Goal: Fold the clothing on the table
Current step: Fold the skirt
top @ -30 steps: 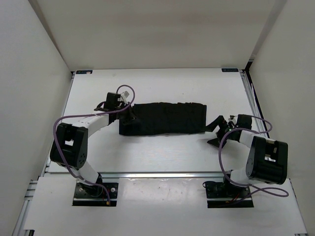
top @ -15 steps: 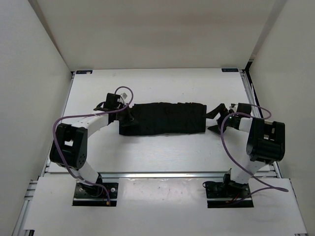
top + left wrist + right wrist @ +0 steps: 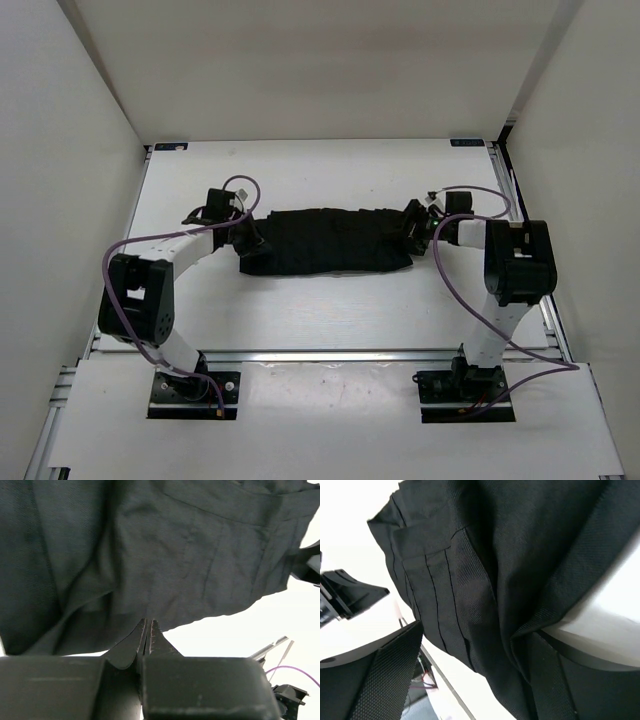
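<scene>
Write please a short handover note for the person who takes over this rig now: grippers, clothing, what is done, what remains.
Left gripper: shut, empty, just above the left end of the clothing.
Right gripper: open, jaws on either side of the clothing's right end, no grip yet.
Clothing: lies as a long strip across the middle of the table.
Done: both arms are at the ends.
Left: probably close the right jaws and grip the left end too, then carry the ends over to make the fold.

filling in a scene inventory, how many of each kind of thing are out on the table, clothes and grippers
clothing: 1
grippers: 2, left gripper and right gripper
total: 3
</scene>
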